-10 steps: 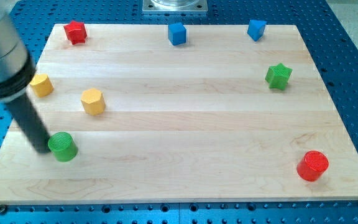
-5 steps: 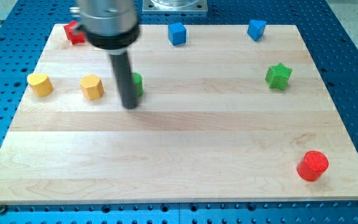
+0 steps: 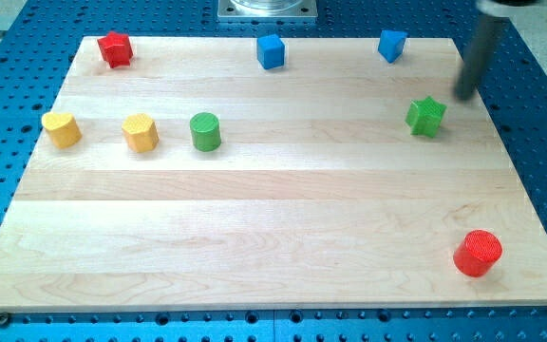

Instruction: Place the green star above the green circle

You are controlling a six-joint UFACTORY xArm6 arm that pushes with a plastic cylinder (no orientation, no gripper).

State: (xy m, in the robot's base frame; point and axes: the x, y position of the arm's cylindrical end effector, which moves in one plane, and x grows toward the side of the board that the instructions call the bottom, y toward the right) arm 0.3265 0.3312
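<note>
My tip (image 3: 465, 94) just upper right of green star (image 3: 425, 116); green circle (image 3: 205, 131) far left.

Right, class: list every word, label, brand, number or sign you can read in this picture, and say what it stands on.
None: no text, number or sign is readable anywhere.
The wooden board is bare wood.
The green star, green circle and other blocks are plain coloured.
My tip, up and to the view's right of the star, carries no marking.

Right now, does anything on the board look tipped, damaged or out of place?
Nothing stands out. All eight blocks sit flat on the board, none touching or overhanging an edge. My tip is just up and right of the green star, apart from it; the green circle stands far to the view's left.
</note>
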